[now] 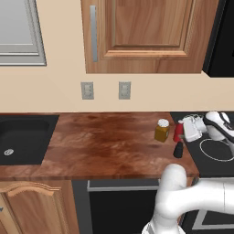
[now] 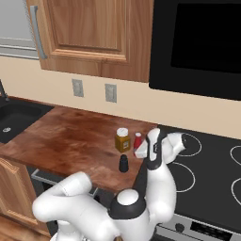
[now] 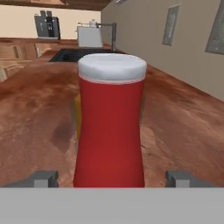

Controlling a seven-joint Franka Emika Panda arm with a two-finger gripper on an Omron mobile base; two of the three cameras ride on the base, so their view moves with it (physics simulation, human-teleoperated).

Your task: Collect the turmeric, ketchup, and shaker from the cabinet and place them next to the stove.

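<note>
All three items stand on the wooden counter (image 1: 105,141) just beside the stove (image 2: 207,174): the turmeric (image 1: 162,130) to the left, the ketchup (image 1: 178,132) upright between the turmeric and the cooktop edge, and the shaker (image 1: 178,150) in front of them near the counter's front edge. The gripper (image 3: 112,177) sits level with the ketchup, fingers spread clear of the bottle on either side, not pinching it. The cabinet (image 1: 146,34) door is closed, so judging by this layout the collection appears complete, with only withdrawal of the arm remaining.
</note>
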